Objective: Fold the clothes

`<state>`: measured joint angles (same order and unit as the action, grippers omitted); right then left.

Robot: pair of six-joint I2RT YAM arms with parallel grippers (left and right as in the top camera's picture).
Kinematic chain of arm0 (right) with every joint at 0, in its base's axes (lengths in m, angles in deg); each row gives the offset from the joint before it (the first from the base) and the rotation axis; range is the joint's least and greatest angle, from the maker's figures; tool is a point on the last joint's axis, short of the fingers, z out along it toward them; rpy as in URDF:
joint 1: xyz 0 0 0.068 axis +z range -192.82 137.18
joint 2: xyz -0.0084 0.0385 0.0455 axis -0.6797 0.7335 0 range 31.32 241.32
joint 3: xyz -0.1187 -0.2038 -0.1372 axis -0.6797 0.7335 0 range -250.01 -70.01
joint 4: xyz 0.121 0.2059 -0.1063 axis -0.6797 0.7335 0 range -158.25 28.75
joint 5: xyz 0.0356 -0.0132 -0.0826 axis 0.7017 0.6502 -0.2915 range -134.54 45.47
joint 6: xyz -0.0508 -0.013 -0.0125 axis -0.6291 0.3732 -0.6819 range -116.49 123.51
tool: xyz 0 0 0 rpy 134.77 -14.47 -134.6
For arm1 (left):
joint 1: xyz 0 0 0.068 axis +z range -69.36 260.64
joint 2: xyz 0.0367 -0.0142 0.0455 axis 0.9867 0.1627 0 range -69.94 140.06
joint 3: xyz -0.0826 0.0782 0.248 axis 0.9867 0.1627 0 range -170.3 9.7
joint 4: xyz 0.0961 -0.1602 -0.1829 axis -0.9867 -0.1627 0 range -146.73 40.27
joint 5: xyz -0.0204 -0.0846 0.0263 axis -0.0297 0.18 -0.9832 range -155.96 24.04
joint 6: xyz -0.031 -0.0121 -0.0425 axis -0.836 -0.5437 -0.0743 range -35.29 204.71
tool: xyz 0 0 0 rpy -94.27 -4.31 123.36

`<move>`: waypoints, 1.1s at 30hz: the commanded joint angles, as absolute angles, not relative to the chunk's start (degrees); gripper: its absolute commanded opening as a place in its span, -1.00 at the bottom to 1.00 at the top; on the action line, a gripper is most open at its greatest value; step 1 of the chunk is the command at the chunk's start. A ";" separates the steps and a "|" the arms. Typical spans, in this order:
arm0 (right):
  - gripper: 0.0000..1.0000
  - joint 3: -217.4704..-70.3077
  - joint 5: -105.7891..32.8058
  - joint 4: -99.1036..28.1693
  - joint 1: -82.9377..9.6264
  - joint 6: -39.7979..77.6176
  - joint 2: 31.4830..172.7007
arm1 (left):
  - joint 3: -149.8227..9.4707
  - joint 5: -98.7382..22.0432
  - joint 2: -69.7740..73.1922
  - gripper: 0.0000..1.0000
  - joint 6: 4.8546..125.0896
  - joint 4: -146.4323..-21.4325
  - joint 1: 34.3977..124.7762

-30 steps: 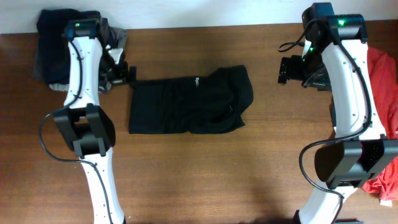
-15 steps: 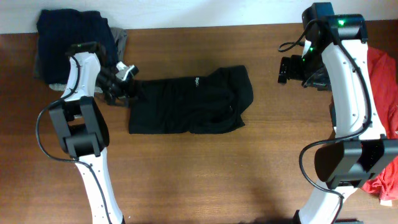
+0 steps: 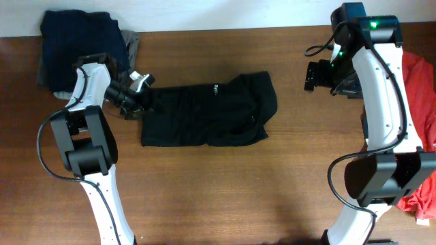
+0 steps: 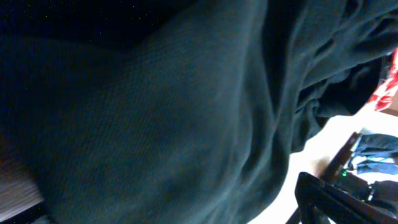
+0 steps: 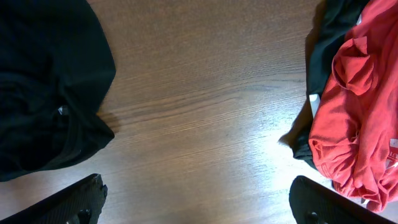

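Observation:
The black garment (image 3: 208, 112) with small white lettering lies crumpled in the middle of the table. My left gripper (image 3: 141, 94) sits low at its upper left corner. The left wrist view is filled with dark fabric (image 4: 155, 112); only one finger (image 4: 323, 196) shows, far to the right, so the jaws look open. My right gripper (image 3: 312, 76) hovers over bare wood right of the garment, open and empty (image 5: 199, 199). The garment's right edge shows in the right wrist view (image 5: 43, 81).
A navy and grey pile of clothes (image 3: 82, 34) lies at the back left corner. A red garment (image 3: 419, 102) lies at the right edge, also in the right wrist view (image 5: 360, 106), with dark fabric (image 5: 323, 37) beside it. Wooden table (image 3: 225, 184).
My left gripper has swung from beside the navy pile down onto the black garment's upper left corner. The right arm has not moved.

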<state>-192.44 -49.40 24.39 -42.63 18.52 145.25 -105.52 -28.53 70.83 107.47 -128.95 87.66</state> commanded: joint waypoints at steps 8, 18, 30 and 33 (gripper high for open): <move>0.97 -192.16 -49.25 24.61 -42.46 18.78 144.24 | -99.20 -28.62 73.35 0.50 104.89 -122.28 81.89; 0.97 -192.16 -49.25 24.83 -42.46 18.76 144.24 | -99.20 -29.19 73.35 -0.62 104.89 -120.84 81.46; 0.97 -192.16 -49.22 24.93 -42.46 18.78 144.24 | -103.62 -42.48 73.28 -0.99 98.38 -125.03 87.40; 0.97 -192.16 -48.96 24.89 -42.46 18.80 144.24 | -106.00 -42.48 73.28 -0.99 98.23 -126.72 89.46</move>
<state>-192.36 -49.40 24.76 -42.63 18.52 145.25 -103.66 -34.61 71.20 99.74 -126.11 86.20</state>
